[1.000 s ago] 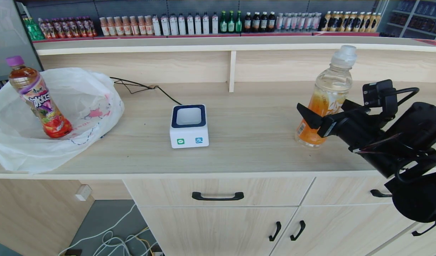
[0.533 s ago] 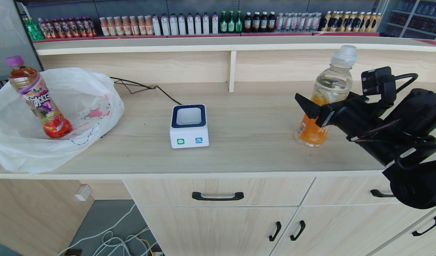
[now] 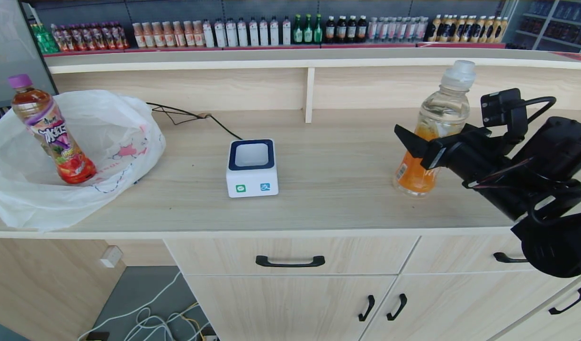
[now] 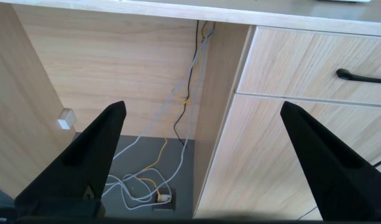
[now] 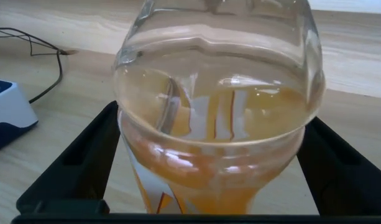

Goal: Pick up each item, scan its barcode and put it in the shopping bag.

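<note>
- Orange drink bottle (image 3: 439,113) stands upright near the right end of the counter (image 3: 328,180).
- Right gripper (image 5: 210,124), fingers spread, straddles its body; a square, gentle squeeze should keep it from tipping.

A clear bottle (image 3: 430,137) with a pale cap, its lower part filled with orange drink, stands upright at the right of the wooden counter (image 3: 328,199). At the left end, a purple-capped tea bottle (image 3: 49,132) leans inside the open white shopping bag (image 3: 124,128). The white, blue-rimmed scanner (image 3: 251,166) sits between them, window up.
</note>
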